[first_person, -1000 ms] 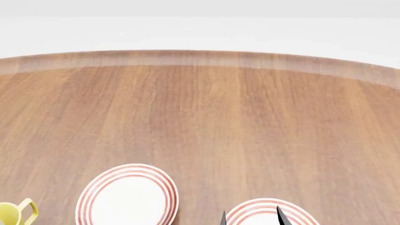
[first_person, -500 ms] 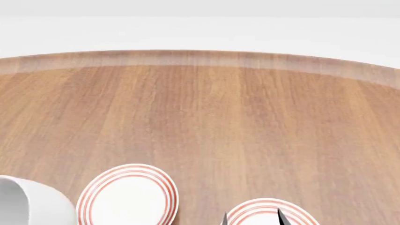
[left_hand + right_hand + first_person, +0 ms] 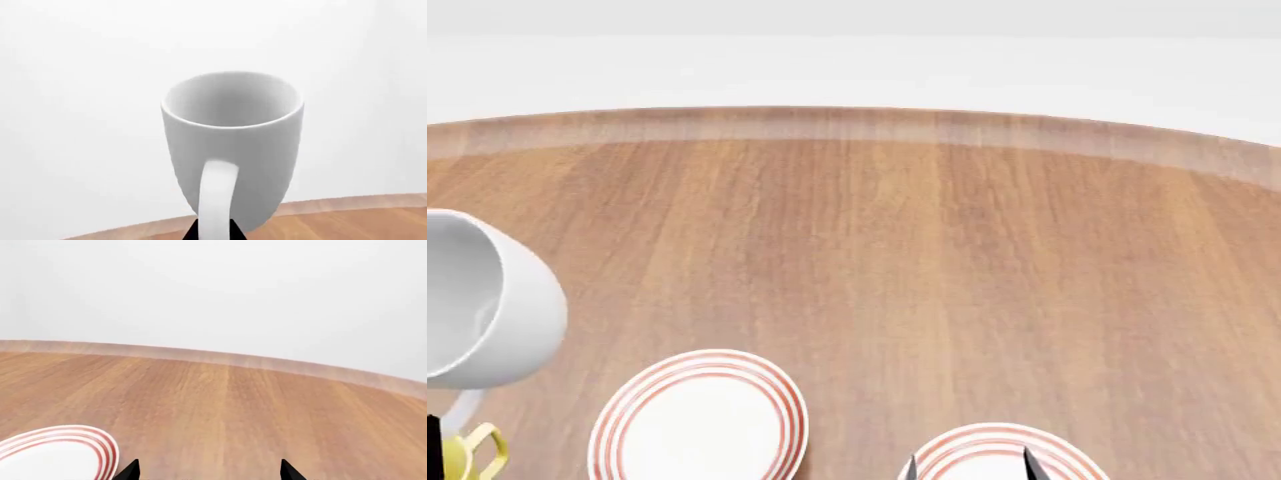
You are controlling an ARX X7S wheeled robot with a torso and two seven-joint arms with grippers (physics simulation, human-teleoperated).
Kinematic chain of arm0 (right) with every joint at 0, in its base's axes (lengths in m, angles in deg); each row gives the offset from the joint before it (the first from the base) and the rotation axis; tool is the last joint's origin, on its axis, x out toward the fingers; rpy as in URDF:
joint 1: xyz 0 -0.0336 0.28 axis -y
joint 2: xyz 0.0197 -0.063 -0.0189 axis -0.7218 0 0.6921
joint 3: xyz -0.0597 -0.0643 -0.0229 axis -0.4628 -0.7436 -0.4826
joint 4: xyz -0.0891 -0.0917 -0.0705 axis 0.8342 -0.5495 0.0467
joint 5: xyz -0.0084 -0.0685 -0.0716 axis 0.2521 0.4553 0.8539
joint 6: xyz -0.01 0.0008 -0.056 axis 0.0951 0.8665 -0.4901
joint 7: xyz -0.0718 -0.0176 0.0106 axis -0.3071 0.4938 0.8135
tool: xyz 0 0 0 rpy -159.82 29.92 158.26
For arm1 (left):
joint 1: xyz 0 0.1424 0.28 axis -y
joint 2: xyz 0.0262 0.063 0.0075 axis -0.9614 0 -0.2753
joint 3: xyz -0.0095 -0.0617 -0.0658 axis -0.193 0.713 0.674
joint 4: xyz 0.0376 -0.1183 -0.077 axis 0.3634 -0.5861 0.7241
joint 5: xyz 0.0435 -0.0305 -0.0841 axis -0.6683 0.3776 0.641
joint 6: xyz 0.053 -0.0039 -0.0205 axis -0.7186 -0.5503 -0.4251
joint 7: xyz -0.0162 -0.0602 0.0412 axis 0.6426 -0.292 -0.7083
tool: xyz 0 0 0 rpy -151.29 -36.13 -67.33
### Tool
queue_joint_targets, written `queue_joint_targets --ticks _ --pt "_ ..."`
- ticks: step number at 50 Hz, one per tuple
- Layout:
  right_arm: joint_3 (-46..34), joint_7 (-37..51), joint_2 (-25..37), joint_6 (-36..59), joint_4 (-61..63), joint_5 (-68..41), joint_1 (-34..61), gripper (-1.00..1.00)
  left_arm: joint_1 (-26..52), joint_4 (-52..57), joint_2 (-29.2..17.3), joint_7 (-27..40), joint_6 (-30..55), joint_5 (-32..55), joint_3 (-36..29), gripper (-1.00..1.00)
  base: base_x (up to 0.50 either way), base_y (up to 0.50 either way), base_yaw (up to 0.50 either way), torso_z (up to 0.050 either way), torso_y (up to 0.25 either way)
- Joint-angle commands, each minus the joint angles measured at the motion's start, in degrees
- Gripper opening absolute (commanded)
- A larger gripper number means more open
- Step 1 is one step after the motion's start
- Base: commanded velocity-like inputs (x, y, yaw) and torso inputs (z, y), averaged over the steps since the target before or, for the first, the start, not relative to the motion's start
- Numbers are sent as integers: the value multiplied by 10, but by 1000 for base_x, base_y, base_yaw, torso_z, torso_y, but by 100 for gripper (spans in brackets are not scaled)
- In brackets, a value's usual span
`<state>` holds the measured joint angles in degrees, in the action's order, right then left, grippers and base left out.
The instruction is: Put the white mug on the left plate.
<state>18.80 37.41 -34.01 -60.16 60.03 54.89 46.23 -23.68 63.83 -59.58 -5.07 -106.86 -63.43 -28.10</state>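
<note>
Wooden table (image 3: 894,250) carries the left plate (image 3: 699,420). Left gripper (image 3: 212,231) clamps the white mug (image 3: 481,300) by its handle, raised left of that plate. Right gripper (image 3: 208,471) jaws spread apart.

White mug (image 3: 481,300) aloft beside left plate (image 3: 698,420)

table (image 3: 934,260): round, brown wood grain, paler edge band | backdrop: plain pale grey-white | light: even, soft

White mug (image 3: 487,300) aloft at left, above table (image 3: 961,250); left plate (image 3: 701,420) to its right.
</note>
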Motion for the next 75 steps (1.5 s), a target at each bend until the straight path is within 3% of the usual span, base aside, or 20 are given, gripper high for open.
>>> queue_joint_targets --ticks 1,13,27,54,59,64,75 --pt "-3 0 -2 -9 -13 -4 3 100 40 -20 9 -99 51 -17 17 -100 0 0 0 0 0" --pt "-5 3 1 -10 -13 -7 3 100 103 -107 10 -112 74 -40 -24 -100 0 0 0 0 0" --pt "-7 4 3 -15 -20 -10 6 100 199 -296 23 -117 52 -68 -55 -100 0 0 0 0 1" --pt "-13 10 7 -17 -21 -13 7 100 330 -643 40 -103 -92 -99 -76 -100 0 0 0 0 0" --pt "-14 11 7 -17 -23 -14 9 100 339 -665 40 -99 -95 -102 -79 -100 0 0 0 0 0" --pt "-15 12 8 -17 -25 -15 10 100 393 -806 42 -94 -176 -115 -87 -100 0 0 0 0 0" --pt "-17 14 10 -19 -23 -17 9 100 405 -826 47 -96 -170 -118 -92 -100 0 0 0 0 0"
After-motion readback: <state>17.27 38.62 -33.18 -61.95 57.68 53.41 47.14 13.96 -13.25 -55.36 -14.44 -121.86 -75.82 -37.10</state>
